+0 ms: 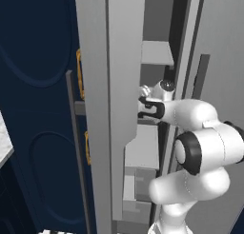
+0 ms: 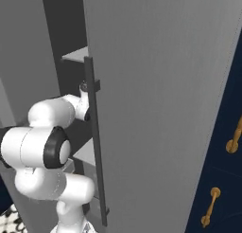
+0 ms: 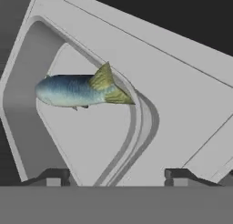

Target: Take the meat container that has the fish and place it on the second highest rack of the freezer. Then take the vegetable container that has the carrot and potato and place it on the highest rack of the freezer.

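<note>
Fingers (image 3: 112, 176) stand spread wide apart with nothing clamped between them, poised over the meat container (image 3: 27, 114). Its blue-silver fish (image 3: 77, 89) lies inside, and the tray rests on a light-grey freezer rack (image 3: 182, 100).

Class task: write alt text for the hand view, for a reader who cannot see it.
A blue-silver fish lies in the meat container, a grey tray on a pale freezer shelf. The open gripper has one fingertip on each side of the tray's near rim.
</note>
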Controlling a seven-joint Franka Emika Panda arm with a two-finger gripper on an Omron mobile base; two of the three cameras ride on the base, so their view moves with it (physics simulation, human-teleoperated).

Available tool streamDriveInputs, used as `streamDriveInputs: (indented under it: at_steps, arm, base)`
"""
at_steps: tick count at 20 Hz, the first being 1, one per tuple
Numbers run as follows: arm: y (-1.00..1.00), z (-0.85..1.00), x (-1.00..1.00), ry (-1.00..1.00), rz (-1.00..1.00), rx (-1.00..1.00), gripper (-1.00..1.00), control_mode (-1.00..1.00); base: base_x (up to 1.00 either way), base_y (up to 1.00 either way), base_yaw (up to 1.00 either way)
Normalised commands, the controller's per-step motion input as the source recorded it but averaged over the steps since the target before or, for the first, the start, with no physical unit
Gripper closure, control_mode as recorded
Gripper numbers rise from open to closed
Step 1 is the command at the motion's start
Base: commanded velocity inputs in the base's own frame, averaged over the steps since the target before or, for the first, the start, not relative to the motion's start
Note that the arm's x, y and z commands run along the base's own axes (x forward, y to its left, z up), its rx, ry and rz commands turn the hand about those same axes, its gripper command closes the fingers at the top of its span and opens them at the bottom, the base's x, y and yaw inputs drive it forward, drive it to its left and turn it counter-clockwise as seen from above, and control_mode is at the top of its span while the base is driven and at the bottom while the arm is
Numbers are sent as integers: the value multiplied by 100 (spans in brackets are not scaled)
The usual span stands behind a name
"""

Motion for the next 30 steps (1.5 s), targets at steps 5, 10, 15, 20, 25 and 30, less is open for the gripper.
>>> streamDriveInputs:
  at_steps: [5, 10, 15, 20, 25, 30]
  arm:
    - [4, 50, -98, -10, 0, 0, -100, -100]
    - [19, 92, -97, 0, 0, 0, -100, -100]
    - [51, 46, -100, 0, 7, 0, -100, -100]
    - [67, 40, -100, 0, 29, -1, -100, -100]
    - [80, 43, -61, 7, 33, -1, -100, -100]
    - [82, 29, -20, 17, 36, 0, -100, -100]
  base:
    - [0, 0, 0]
    - [0, 0, 0]
    - [0, 0, 0]
    - [0, 0, 0]
    - [0, 0, 0]
    - [0, 0, 0]
